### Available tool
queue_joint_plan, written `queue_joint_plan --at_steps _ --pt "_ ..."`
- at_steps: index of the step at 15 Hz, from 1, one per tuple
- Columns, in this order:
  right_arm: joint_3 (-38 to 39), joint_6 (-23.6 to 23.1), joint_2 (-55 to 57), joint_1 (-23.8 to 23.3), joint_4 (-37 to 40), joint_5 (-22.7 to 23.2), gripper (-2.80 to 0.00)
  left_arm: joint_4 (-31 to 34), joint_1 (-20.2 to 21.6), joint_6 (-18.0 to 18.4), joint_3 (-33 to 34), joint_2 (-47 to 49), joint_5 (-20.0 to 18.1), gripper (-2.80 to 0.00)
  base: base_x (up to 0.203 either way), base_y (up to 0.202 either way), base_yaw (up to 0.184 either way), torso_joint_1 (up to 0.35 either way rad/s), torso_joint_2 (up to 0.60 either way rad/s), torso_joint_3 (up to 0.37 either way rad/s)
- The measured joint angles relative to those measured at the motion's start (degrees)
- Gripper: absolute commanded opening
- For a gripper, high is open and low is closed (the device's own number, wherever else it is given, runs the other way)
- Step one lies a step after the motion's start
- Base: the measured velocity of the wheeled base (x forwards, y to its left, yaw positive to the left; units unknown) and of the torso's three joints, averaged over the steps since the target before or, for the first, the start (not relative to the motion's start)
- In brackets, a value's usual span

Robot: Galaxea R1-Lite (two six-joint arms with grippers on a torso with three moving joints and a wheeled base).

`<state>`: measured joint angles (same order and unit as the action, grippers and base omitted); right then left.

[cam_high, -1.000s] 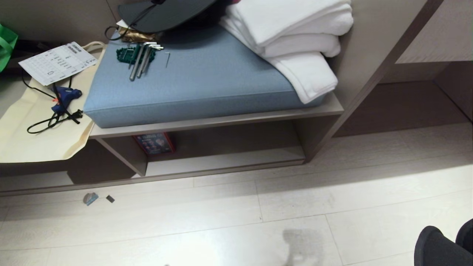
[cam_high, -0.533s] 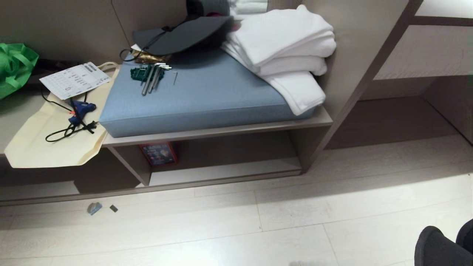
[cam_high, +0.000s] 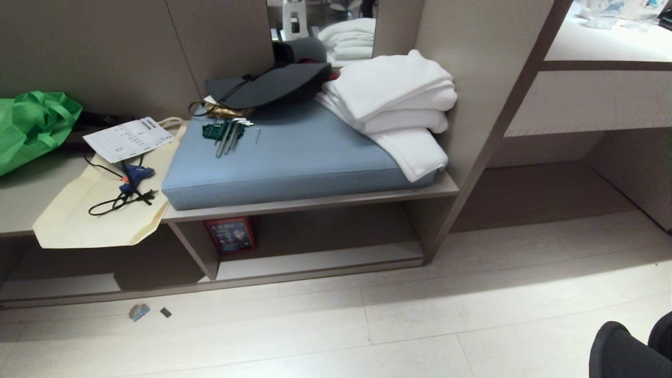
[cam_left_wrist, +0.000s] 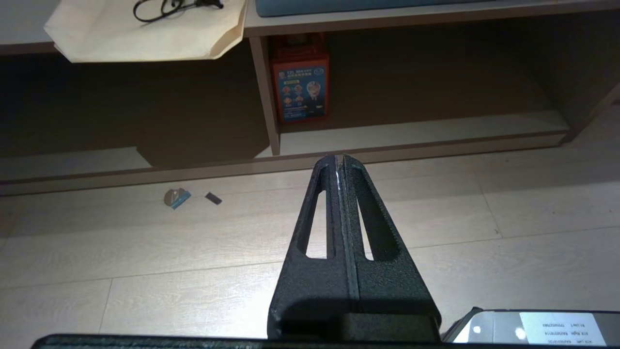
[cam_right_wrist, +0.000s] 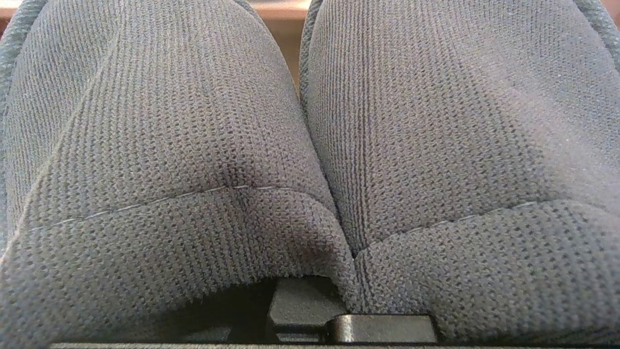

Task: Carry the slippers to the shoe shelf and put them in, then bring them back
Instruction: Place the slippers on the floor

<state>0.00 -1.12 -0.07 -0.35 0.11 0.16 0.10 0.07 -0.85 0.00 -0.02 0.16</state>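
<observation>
The dark grey slippers [cam_right_wrist: 310,121] fill the right wrist view side by side, their knit bands pressed together over my right gripper [cam_right_wrist: 310,310], which is shut on them with its fingertips hidden. In the head view their dark edges [cam_high: 625,349] show at the bottom right corner above the floor. The shoe shelf [cam_high: 320,260] is the low cubby with a pale base board under the bench, ahead and to the left of the slippers; it also shows as the shoe shelf [cam_left_wrist: 416,131] in the left wrist view. My left gripper [cam_left_wrist: 339,160] hangs shut and empty over the floor before it.
A red box [cam_high: 231,235] stands at the cubby's left end. On the bench lie a blue cushion [cam_high: 294,157], white towels [cam_high: 399,105], a cream tote bag [cam_high: 94,220] and a green bag [cam_high: 31,126]. Two small scraps [cam_high: 139,312] lie on the floor. A taller recess [cam_high: 551,189] opens at right.
The head camera has tilted up, so the whole scene sits lower and more wall and counter show. The slippers stay at the bottom right corner.
</observation>
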Motion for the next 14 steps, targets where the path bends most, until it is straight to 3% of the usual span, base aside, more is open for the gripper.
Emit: queue_joint_plan --at_steps 14 --pt "0.0 0.09 0.0 0.0 -0.03 0.0 -2.8 0.0 0.0 0.0 0.0 0.0 0.0 -2.8 0.0 0.0 0.0 0.003 0.0 0.2"
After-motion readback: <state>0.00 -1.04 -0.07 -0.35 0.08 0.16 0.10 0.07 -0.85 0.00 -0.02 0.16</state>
